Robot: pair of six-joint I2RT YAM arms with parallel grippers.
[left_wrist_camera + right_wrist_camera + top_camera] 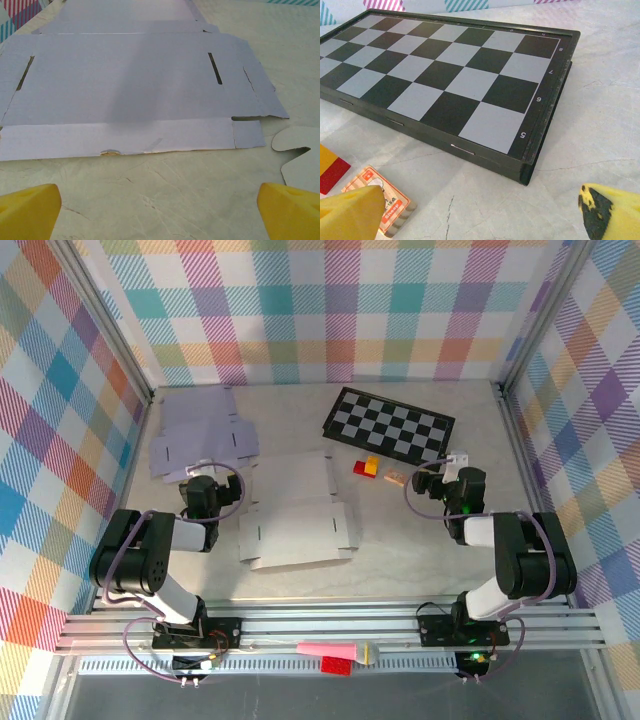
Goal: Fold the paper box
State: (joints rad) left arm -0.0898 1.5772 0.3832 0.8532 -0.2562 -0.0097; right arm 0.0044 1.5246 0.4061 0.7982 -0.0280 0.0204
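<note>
Left pincer (160, 212): jaws spread wide, empty, facing flat white paper box blank (130, 85) just ahead.
Centre: second unfolded white paper blank (295, 512) on pale table (400, 550).
Right pincer (480, 212): jaws spread wide, empty; black-and-grey chessboard (445, 75), red-and-yellow block (367, 467), small wooden tile (390, 197) ahead.
</note>
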